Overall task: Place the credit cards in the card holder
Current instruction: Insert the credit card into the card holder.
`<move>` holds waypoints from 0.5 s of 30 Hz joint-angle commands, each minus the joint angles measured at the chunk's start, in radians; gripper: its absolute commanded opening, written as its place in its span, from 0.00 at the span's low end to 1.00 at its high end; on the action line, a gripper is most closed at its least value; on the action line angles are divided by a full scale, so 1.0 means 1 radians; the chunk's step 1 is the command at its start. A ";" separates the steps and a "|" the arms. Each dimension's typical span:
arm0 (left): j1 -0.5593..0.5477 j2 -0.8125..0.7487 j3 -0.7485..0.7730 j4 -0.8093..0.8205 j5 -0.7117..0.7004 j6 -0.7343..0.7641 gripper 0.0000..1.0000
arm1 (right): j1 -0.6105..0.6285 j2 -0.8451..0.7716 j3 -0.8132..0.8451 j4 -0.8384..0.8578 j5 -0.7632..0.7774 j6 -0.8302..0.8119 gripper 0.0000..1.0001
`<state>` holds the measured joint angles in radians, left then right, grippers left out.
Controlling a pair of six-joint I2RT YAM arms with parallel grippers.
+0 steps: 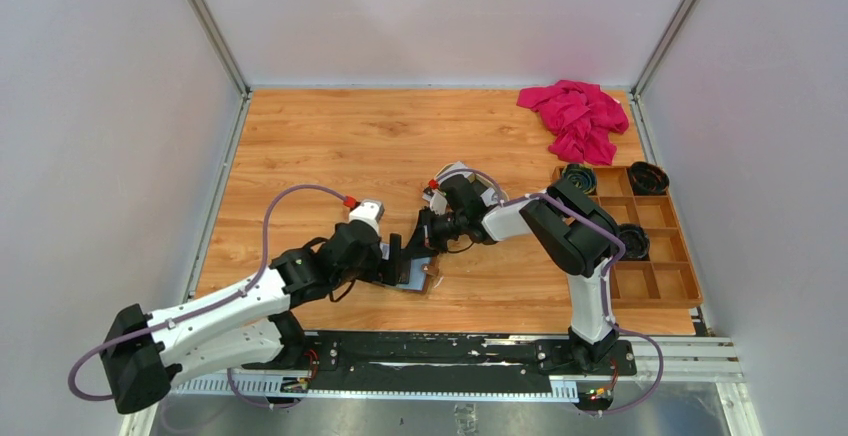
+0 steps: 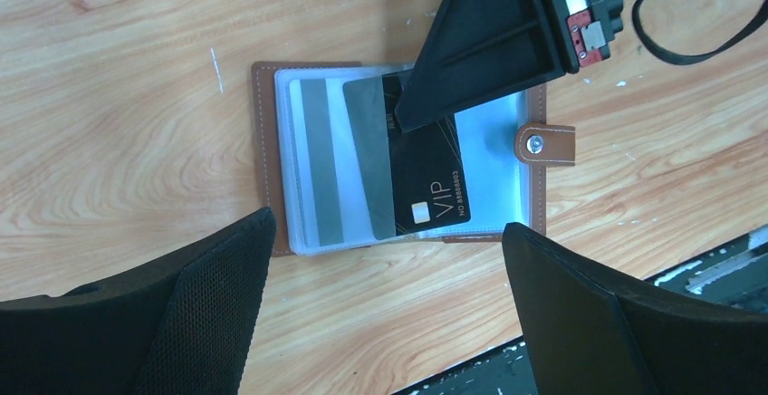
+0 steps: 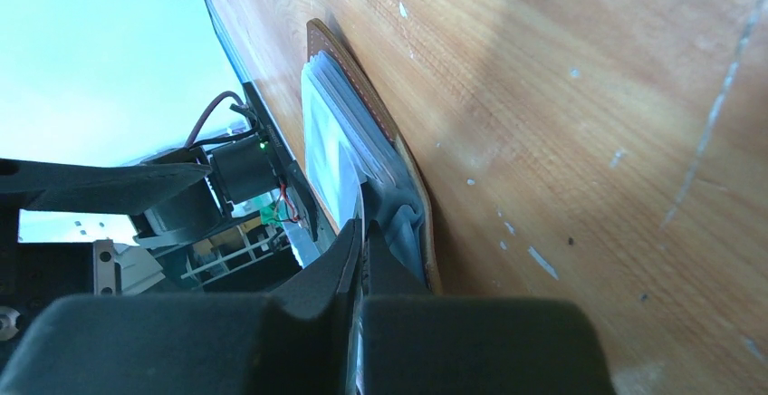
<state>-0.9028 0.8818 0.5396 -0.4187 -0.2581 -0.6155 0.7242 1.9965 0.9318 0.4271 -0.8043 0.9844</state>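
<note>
The brown card holder lies open on the wood, its clear sleeves facing up and its snap tab to the right. A black credit card marked VIP rests slanted over the sleeves, with its left part tucked into a clear sleeve. My right gripper is shut on the black card's upper edge; in the right wrist view the right gripper pinches a thin card edge beside the card holder. My left gripper stands open above the holder's left part, with nothing between its fingers.
A pink cloth lies at the back right. A wooden compartment box with black round parts stands along the right side. The table's front edge and the black base rail run close in front of my left gripper.
</note>
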 commanded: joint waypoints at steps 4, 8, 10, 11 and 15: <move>-0.103 0.104 0.059 -0.049 -0.176 -0.076 1.00 | -0.001 0.054 -0.025 -0.077 0.070 -0.023 0.00; -0.152 0.163 0.105 -0.070 -0.221 -0.085 1.00 | -0.002 0.052 -0.024 -0.079 0.070 -0.024 0.00; -0.158 0.177 0.107 -0.066 -0.227 -0.089 0.99 | -0.001 0.053 -0.023 -0.079 0.068 -0.024 0.00; -0.160 0.182 0.104 -0.062 -0.229 -0.090 0.99 | -0.002 0.053 -0.023 -0.079 0.067 -0.024 0.00; -0.163 0.206 0.094 -0.028 -0.222 -0.095 0.98 | -0.002 0.054 -0.022 -0.080 0.066 -0.024 0.00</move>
<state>-1.0534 1.0664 0.6270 -0.4679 -0.4324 -0.6861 0.7238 2.0006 0.9318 0.4290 -0.8070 0.9844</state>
